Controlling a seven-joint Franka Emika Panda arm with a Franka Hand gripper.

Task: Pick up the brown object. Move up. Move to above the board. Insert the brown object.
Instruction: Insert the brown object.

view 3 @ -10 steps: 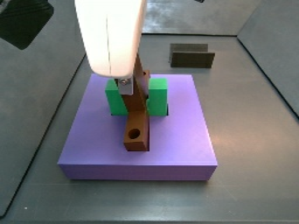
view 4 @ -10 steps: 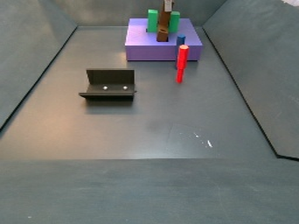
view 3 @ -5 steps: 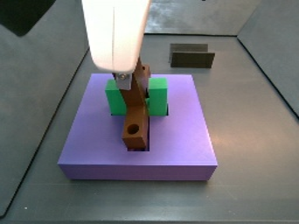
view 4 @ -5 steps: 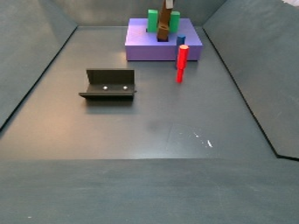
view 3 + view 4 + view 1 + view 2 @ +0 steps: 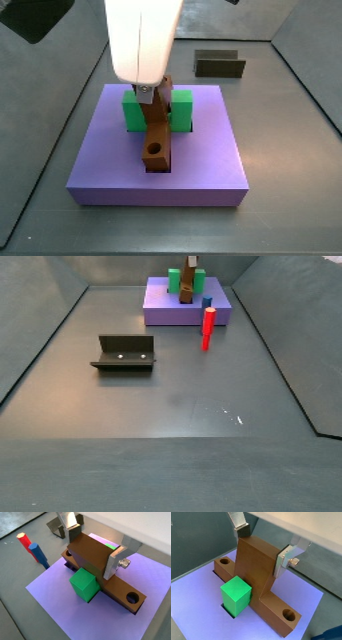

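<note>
The brown object [image 5: 156, 135] sits in the slot of the lavender board [image 5: 201, 160], its long bar flat and its thick block upright between the arms of the green U-shaped block [image 5: 181, 105]. It shows in both wrist views [image 5: 117, 592] [image 5: 254, 567], as do the board [image 5: 60, 607] [image 5: 198, 607] and the green block [image 5: 85, 584] [image 5: 236, 594]. My gripper [image 5: 155, 92] hangs over the upright block with its jaws closed on it. In the wrist views the gripper [image 5: 91, 554] [image 5: 260, 553] straddles the block's top; both fingers press against it, one at each end.
The dark fixture [image 5: 124, 352] stands on the grey floor, away from the board [image 5: 167, 314]; it also shows in a side view [image 5: 219, 64]. A red peg [image 5: 209, 326] stands beside the board, with a blue peg [image 5: 39, 554] next to it. Walls enclose the floor.
My gripper has hardly moved above the board. The brown object has stayed in the slot and has moved slightly with it.
</note>
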